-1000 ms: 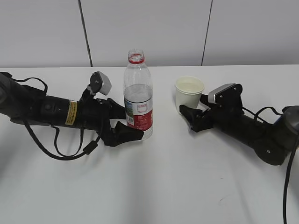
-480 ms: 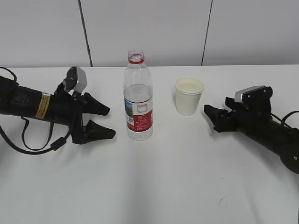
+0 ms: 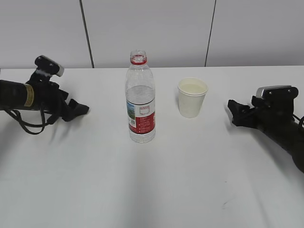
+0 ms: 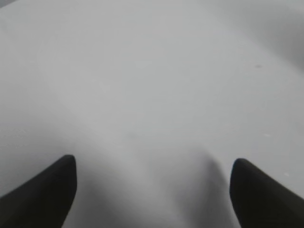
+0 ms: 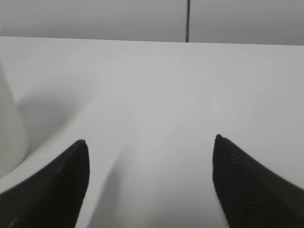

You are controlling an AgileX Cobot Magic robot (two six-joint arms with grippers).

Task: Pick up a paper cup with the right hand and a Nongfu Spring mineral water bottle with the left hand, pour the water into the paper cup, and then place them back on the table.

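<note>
We see the white surface (image 3: pixel 156 190) carrying both task things near its back edge, and each stands free and upright. The left hand (image 3: pixel 35 95) lies low by the left edge, well apart from the bottle; its gripper (image 4: pixel 152 190) is spread wide with nothing but bare surface between the fingers. The right hand (image 3: pixel 270 118) sits by the right edge, its gripper (image 5: pixel 149 180) likewise spread and empty, with the cup just showing at the left border of its wrist view. The Nongfu Spring mineral water bottle (image 3: pixel 140 102) stands uncapped around the middle of the back edge, partly full. The paper cup (image 3: pixel 192 97) stands just to its right, apart from it, and looks to hold liquid.

We judge the pour done and both things set back down, so the task looks near its end. Next we would only need to park both arms clear without brushing either thing.
</note>
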